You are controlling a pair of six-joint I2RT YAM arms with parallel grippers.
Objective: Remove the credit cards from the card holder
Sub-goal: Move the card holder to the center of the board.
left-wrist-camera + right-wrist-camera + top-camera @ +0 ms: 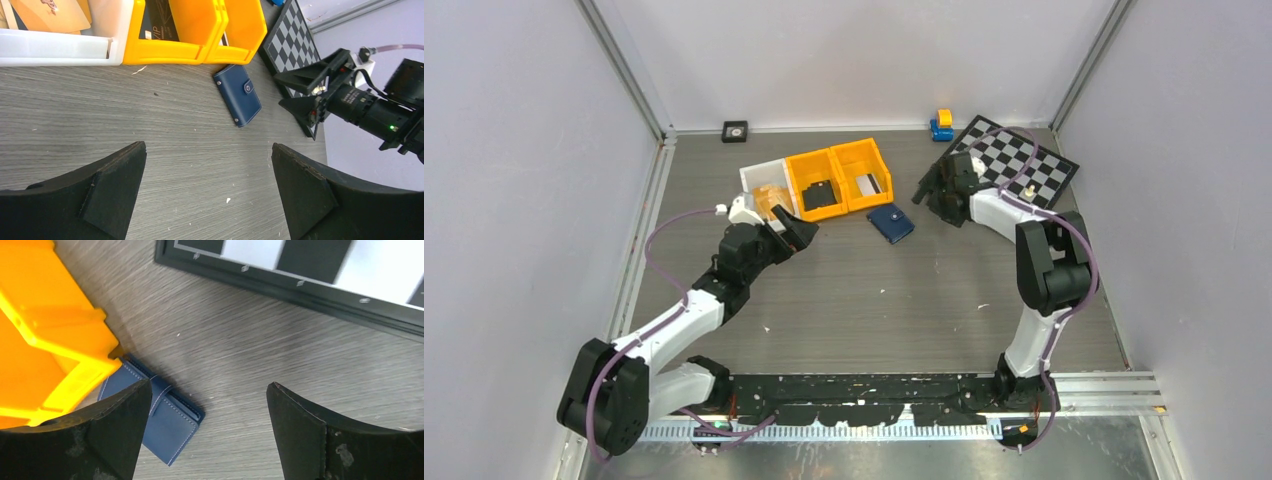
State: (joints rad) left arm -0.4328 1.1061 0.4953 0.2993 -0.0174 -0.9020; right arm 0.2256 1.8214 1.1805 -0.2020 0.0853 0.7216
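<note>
Nearest, along the near edge of the table (pixel 874 310), lies the black rail (pixel 864 386) on which both arms are mounted; from there they are extended toward the far half. The left hand (pixel 799 228) is spread to its full width, with nothing between its fingers (pixel 115 195). The right hand (pixel 927 190) is likewise spread wide and empty.

The card holder (pixel 891 222) is laid flat on the table between them, folded shut with its snap tab fastened. Its long axis runs from far-left to near-right. Its far end is set just beside the near corner of the right-hand one of the orange bins (pixel 165 52); whether they touch cannot be told. The holder is found just near-left of the right hand and well to the right of the left hand, so the right hand is judged the nearer. The tab is turned toward the right hand's side.

A tan card (pixel 47 14) is seen in the white bin (pixel 55 50), a dark card (pixel 160 22) in the left orange bin, and a pale card (pixel 868 184) in the right one. Whether anything more is left inside the shut holder cannot be seen. The bin corner is judged the chief obstacle to a grip on the far end. A chessboard (pixel 1014 165) is laid just behind the right hand.
</note>
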